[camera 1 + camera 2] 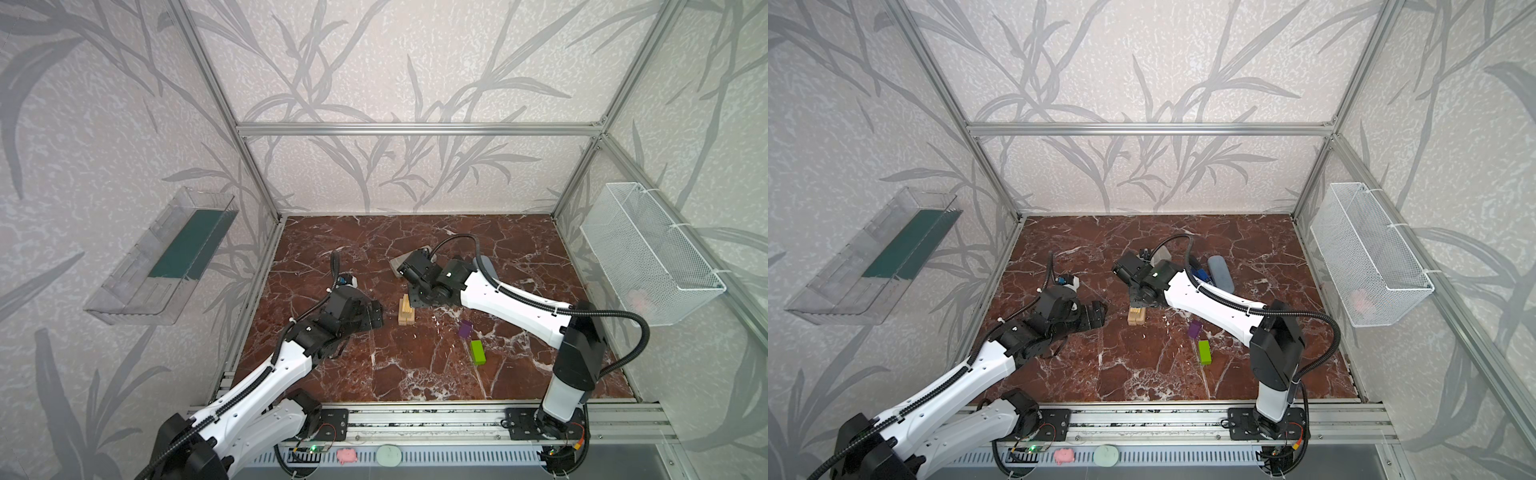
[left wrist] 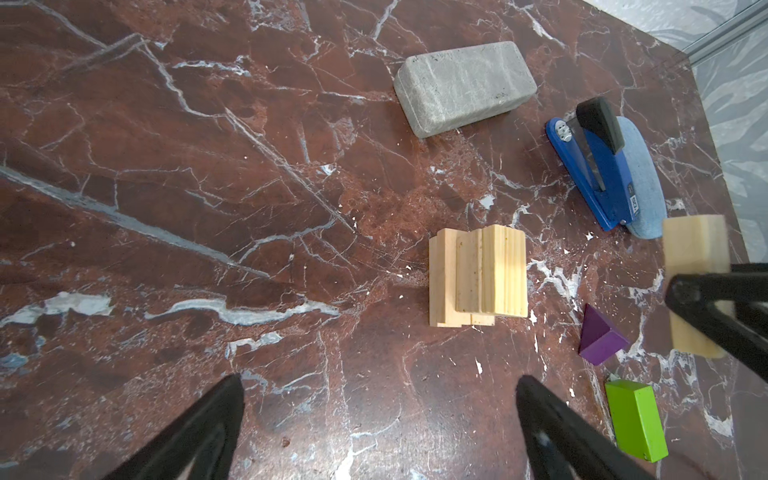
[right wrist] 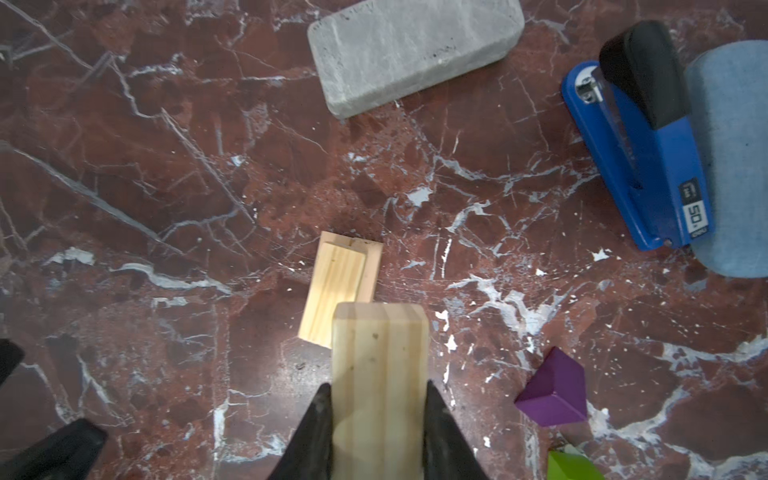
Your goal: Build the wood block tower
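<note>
Red marble tabletop [image 1: 415, 374], shown in both top views. A speckled grey slab [image 2: 463, 87] is lying toward 12 o'clock. A blue-and-black stapler [image 2: 598, 166] is lying alongside a denim-blue oval case [image 2: 648, 166] at 1 o'clock. A clear tray [image 1: 137, 286] is hanging at 9 o'clock and a white mesh basket [image 1: 648, 249] at 3 o'clock. A pink piece [image 1: 347, 456] and a pale green disc [image 1: 389, 455] are sitting at 6 o'clock.
</note>
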Controlling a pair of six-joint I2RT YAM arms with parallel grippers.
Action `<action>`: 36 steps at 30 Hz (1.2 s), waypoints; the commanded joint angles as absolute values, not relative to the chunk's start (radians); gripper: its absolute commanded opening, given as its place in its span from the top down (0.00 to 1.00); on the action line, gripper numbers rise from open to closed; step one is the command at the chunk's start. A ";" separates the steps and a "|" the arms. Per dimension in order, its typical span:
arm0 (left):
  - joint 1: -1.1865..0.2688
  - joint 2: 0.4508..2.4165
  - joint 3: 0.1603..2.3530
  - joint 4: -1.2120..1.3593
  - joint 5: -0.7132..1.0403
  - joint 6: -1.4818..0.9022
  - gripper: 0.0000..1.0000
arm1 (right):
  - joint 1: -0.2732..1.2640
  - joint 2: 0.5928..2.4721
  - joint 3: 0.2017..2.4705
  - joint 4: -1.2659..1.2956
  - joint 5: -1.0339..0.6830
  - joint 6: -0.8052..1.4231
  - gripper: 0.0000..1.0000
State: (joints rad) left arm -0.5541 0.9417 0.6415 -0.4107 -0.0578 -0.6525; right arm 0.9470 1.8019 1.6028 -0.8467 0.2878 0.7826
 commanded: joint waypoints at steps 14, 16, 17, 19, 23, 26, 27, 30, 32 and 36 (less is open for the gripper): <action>-0.520 0.841 0.580 -0.407 -0.103 -0.695 0.00 | 0.992 1.952 1.697 -0.852 0.349 1.012 0.77; -0.520 0.830 0.575 -0.406 -0.110 -0.698 0.00 | 0.992 1.970 1.706 -0.854 0.352 1.020 0.77; -0.519 0.827 0.574 -0.404 -0.112 -0.698 0.00 | 0.991 1.978 1.709 -0.854 0.350 1.023 0.77; -0.517 0.826 0.572 -0.405 -0.114 -0.699 0.00 | 0.991 1.992 1.718 -0.853 0.347 1.030 0.77; -0.515 0.828 0.577 -0.416 -0.118 -0.700 0.00 | 0.991 2.012 1.722 -0.837 0.349 1.040 0.77; -0.514 0.826 0.577 -0.422 -0.120 -0.698 0.00 | 0.989 2.026 1.728 -0.816 0.336 1.023 0.77; -0.514 0.825 0.577 -0.423 -0.121 -0.698 0.00 | 0.989 2.028 1.733 -0.823 0.342 1.025 0.77; -0.513 0.822 0.577 -0.426 -0.123 -0.699 0.00 | 0.987 2.034 1.733 -0.824 0.348 1.025 0.77; -0.512 0.821 0.574 -0.421 -0.126 -0.699 0.00 | 0.986 2.038 1.734 -0.817 0.347 1.020 0.77; -0.510 0.825 0.575 -0.421 -0.122 -0.699 0.00 | 0.982 2.045 1.737 -0.824 0.352 1.018 0.76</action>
